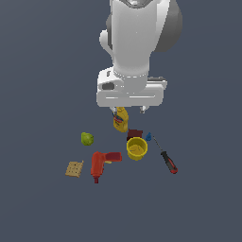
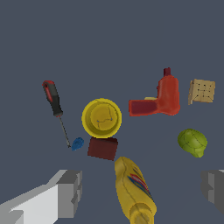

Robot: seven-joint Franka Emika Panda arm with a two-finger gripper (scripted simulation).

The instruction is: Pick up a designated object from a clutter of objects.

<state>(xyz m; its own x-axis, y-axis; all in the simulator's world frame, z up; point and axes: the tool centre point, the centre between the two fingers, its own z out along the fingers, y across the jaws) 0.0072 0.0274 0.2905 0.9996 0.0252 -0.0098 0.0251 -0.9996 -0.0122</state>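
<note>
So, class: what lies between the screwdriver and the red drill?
The yellow cup sits between the screwdriver and the red drill, touching neither. Both views show it, the wrist view most clearly.

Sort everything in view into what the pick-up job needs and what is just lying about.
For the job:
yellow mustard bottle
open grey gripper

Lying about:
slim red-and-black-handled screwdriver
yellow cup
red power drill
green pear
tan cracker square
dark red block
small blue piece

The yellow cup [image 2: 101,118] stands open, and the dark red block [image 2: 103,148] is just beside it. The screwdriver [image 2: 55,107] lies near the cup, its tip beside the blue piece [image 2: 77,143]. The mustard bottle [image 2: 134,190] lies between the wide-apart gripper fingers [image 2: 70,192].
</note>
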